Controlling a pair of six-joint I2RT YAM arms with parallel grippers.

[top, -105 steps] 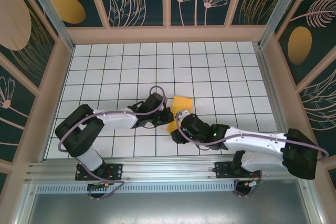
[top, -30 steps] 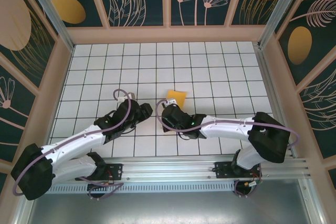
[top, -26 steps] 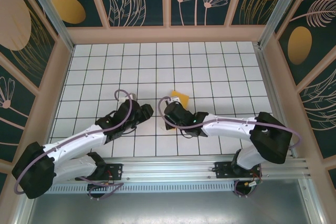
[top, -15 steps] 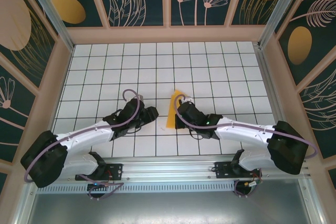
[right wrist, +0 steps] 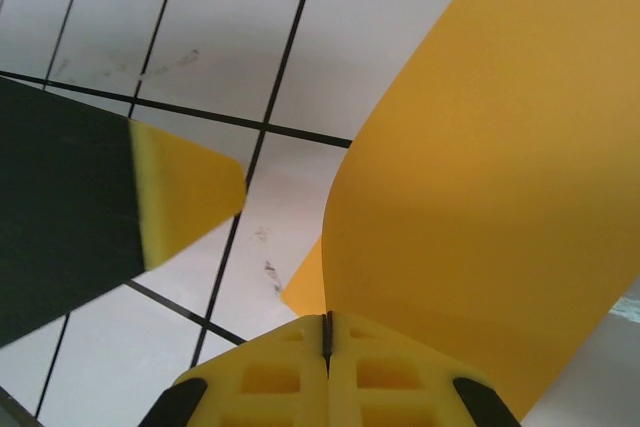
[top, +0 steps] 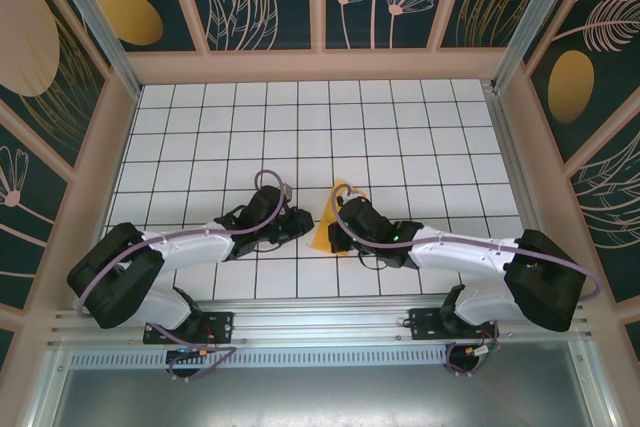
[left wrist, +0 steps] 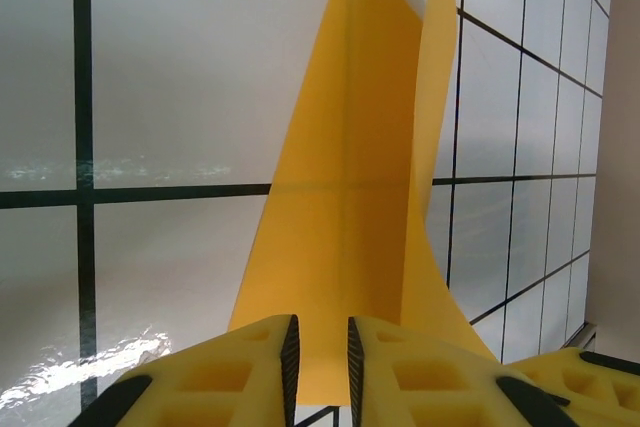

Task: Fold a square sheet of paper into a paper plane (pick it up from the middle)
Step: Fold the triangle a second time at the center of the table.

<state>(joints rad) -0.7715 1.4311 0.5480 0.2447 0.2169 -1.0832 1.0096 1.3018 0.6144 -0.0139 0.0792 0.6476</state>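
The square sheet of paper (top: pixel 325 219) is orange-yellow, folded and creased, and stands up off the white grid table between the two grippers. My right gripper (top: pixel 338 238) is shut on its lower edge; in the right wrist view the pads (right wrist: pixel 327 319) meet on the paper (right wrist: pixel 480 197), which curves up and away. My left gripper (top: pixel 306 228) comes in from the left. Its jaws (left wrist: pixel 319 327) stand a narrow gap apart, with the sheet (left wrist: pixel 350 197) and its centre crease showing through the gap. One left fingertip (right wrist: pixel 190 192) shows in the right wrist view, apart from the paper.
The white grid table (top: pixel 420 137) stretches behind and to both sides. Wooden walls (top: pixel 320 67) with dark patterned panels fence it in. The arm bases sit on the metal rail (top: pixel 320 322) at the near edge.
My left gripper has moved right, up to the paper, and its jaws have widened. The right gripper closed on the sheet, shifted slightly right and toward the near edge, and turned it more edge-on.
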